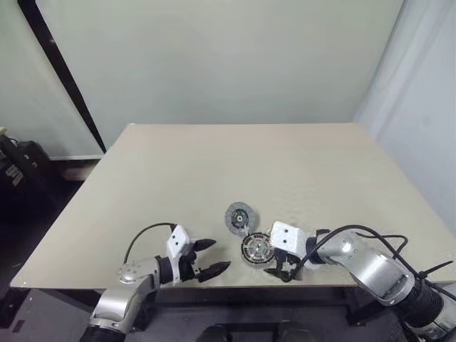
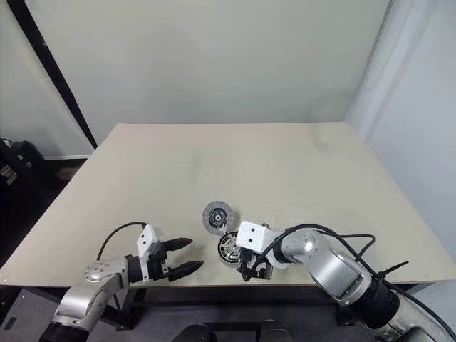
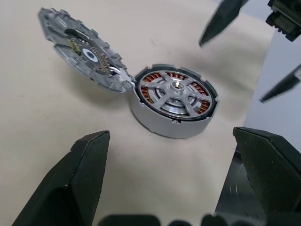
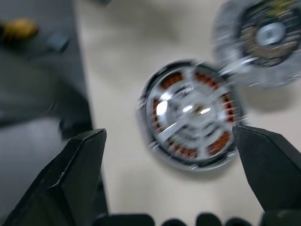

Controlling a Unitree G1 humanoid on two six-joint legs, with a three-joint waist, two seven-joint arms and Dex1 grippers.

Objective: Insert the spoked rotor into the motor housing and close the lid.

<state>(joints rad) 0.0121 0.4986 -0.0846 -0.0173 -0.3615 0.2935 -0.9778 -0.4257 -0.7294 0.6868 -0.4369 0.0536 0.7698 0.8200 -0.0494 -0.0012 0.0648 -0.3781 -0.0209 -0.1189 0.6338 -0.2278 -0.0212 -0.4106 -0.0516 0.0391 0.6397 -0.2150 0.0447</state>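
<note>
A beige table [image 1: 214, 171] stands before a pale green wall [image 1: 214, 57], with a black bar [image 1: 60, 71] leaning at the left and a dark floor below. The left gripper [image 1: 206, 258] rests near the front edge, fingers spread wide and holding nothing. At its 3 o'clock sits the motor housing [image 1: 256, 249], with the spoked rotor [image 3: 175, 94] seated inside over the copper windings. The lid [image 1: 239, 216], joined to the housing and tilted open, lies at the housing's 11 o'clock. The right gripper [image 1: 281, 271] hangs just beside the housing at 4 o'clock, fingers spread wide and empty, clear of the housing.
</note>
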